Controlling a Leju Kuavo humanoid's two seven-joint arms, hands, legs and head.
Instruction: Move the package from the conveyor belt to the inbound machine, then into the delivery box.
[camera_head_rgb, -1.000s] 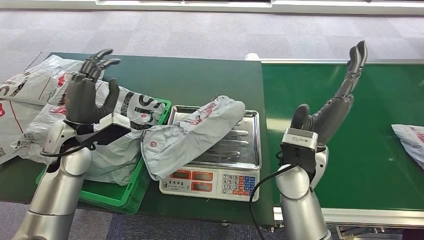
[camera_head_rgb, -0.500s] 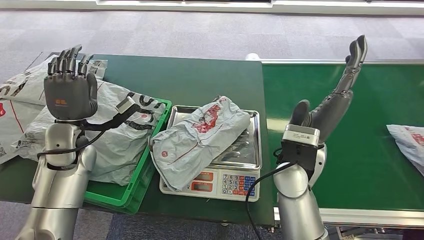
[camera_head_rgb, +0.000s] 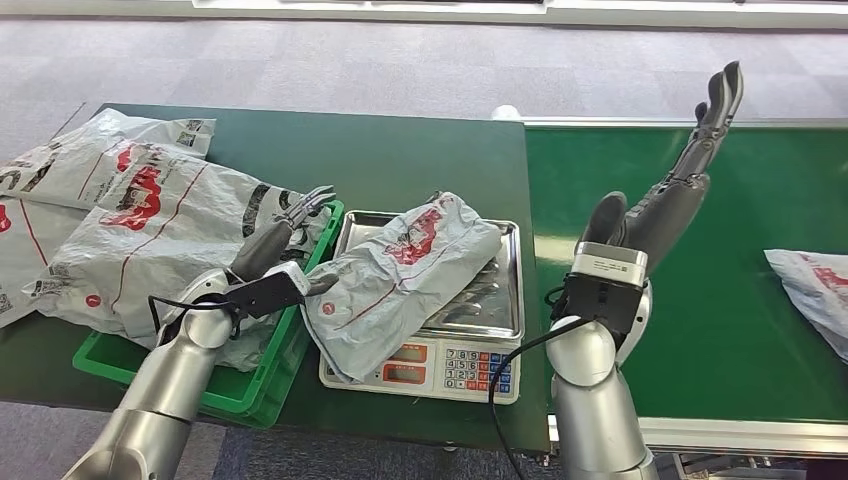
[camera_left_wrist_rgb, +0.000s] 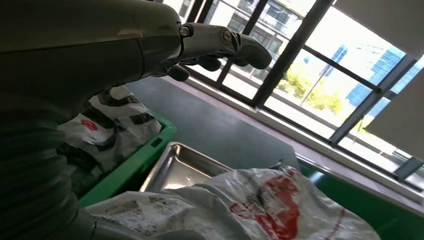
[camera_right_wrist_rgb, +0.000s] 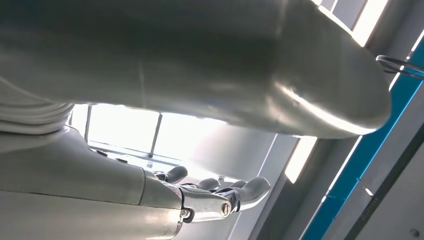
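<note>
Step 1 done — package (camera_head_rgb: 400, 275) lay on the inbound machine (camera_head_rgb: 470, 365), just beside left hand (camera_head_rgb: 285, 235), fingers spread, holding nothing. Right hand (camera_head_rgb: 680, 170) raised over conveyor belt (camera_head_rgb: 700, 300), fingers straight, empty. Left to do — transfer into delivery box (camera_head_rgb: 315, 275)

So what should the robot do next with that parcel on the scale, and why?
Probably close the left hand on the package: it lies on the scale, the open fingers sit beside its end, and the green box is alongside.
</note>
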